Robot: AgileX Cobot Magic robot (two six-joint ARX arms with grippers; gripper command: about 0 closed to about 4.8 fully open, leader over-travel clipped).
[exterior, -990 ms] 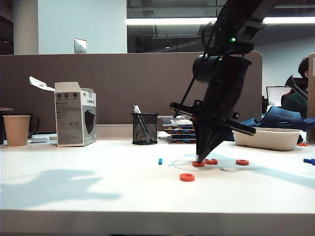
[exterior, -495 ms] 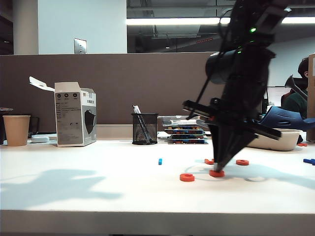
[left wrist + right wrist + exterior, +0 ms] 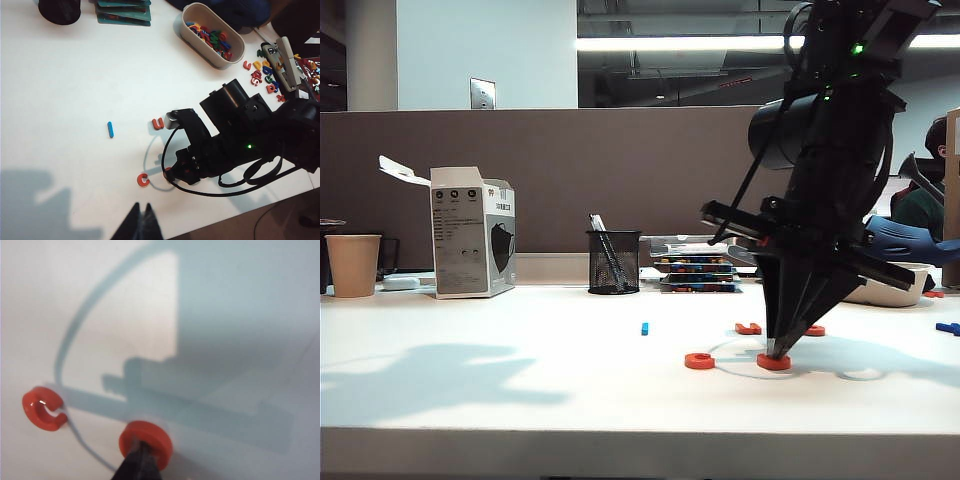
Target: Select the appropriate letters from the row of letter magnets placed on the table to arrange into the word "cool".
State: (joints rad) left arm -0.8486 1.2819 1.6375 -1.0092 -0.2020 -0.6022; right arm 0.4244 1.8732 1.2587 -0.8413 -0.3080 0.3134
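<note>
On the white table (image 3: 470,400) before a brown partition, the right gripper (image 3: 141,456) stands tip-down, jaws pressed together on an orange-red O (image 3: 146,438). The C (image 3: 44,408) lies just beside, at nine o'clock. The left gripper (image 3: 141,226) hovers high, jaws together, empty.
</note>
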